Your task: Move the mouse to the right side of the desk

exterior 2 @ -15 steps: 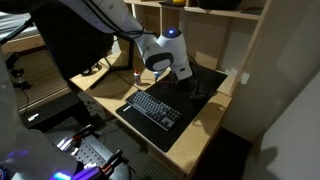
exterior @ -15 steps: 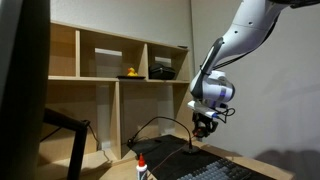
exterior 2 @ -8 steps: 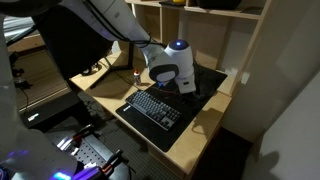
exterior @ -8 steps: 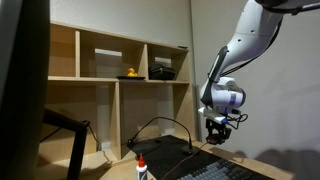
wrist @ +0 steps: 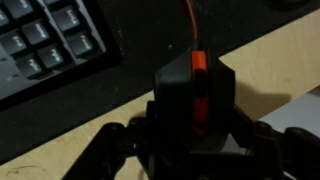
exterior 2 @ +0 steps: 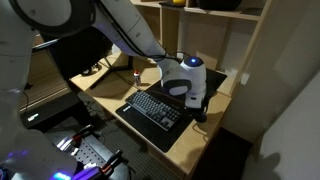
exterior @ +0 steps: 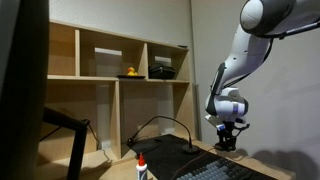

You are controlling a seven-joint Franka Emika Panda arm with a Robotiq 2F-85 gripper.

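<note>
You have the mouse (wrist: 196, 95) pinched in the claw (wrist: 192, 145). The fingers are pressed in against its two flanks, and the orange wheel faces the wrist camera. The pick-up is done and most of the carry looks done too. In the wrist view the mouse sits well clear of the keyboard (wrist: 45, 40), over the line where the dark surface (wrist: 250, 25) meets the strip of light wood (wrist: 275, 60). Its cable (wrist: 188, 20) trails back across the dark area.

In an exterior view the claw (exterior 2: 200, 112) hangs low just past the end of the keyboard (exterior 2: 153, 108), near the edge of the dark top. I cannot tell from these views whether the mouse already touches the surface or hangs just above it. What remains, as I judge it, is to set it down, let go and lift away.

Compared with half a second ago, your arm has swung further along, away from the keyboard's middle. It has also dropped, so the claw (exterior: 228, 143) now sits lower and closer to the surface.
</note>
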